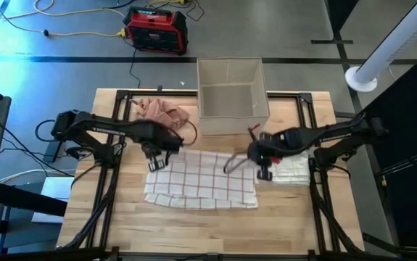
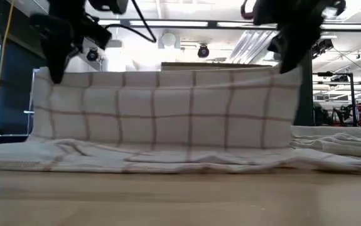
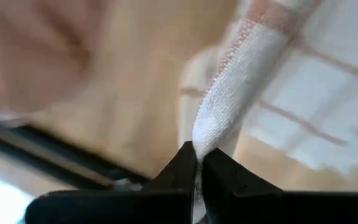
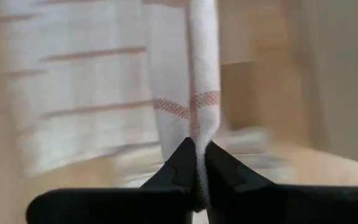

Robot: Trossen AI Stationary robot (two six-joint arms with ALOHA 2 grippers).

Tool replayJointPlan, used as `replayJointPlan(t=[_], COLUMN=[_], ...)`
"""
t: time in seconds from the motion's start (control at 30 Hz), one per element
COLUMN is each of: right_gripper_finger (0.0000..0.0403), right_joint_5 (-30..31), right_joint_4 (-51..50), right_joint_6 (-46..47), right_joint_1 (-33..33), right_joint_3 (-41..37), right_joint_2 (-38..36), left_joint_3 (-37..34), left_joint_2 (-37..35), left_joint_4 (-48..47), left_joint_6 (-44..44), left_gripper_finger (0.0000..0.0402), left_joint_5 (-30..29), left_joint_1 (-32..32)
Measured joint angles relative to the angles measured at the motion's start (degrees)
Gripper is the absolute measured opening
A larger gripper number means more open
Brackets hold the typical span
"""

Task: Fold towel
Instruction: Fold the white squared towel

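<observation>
So both grippers, left and right, are pinching the towel's far corners with closed jaws, lifting that edge off the desk, so the fold is barely starting.

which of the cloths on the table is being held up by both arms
The checked towel in the middle: both jaws are shut on its far corners, lifting that edge. The pink cloth lies bunched at the back left, and the folded white towel sits at right, both untouched.

Clear bin, perhaps pink cloth, red case
</observation>
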Motion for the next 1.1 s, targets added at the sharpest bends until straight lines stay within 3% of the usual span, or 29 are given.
replayJointPlan(t=[0.2, 0.37, 0.67, 0.9, 1.1], right_gripper_finger=[0.0000, 0.0000, 0.0007, 0.0090, 0.0164], right_joint_5=[-1.2, -1.9, -3.6, -13.0, -13.6], right_joint_4=[9.9, 20.2, 23.3, 23.9, 24.5], right_joint_6=[4.2, 7.3, 4.6, 4.7, 7.5], right_joint_1=[7.2, 9.2, 10.1, 11.2, 13.1], right_joint_3=[-4.2, -9.3, -11.2, -11.3, -11.3], right_joint_2=[2.4, 4.7, 8.7, 11.0, 10.9], left_joint_3=[-4.4, -8.9, -12.1, -12.1, -12.1], left_joint_2=[0.3, 0.5, 0.9, 1.0, 1.0], left_joint_4=[3.8, 10.8, 21.4, 28.0, 35.2], left_joint_6=[-7.7, -14.2, -19.3, -20.8, -24.8], left_gripper_finger=[0.0003, 0.0003, 0.0011, 0.0058, 0.0106], left_joint_5=[2.1, 4.0, 4.6, 11.1, 19.5], left_joint_1=[-9.1, -14.9, -23.1, -25.7, -26.9])
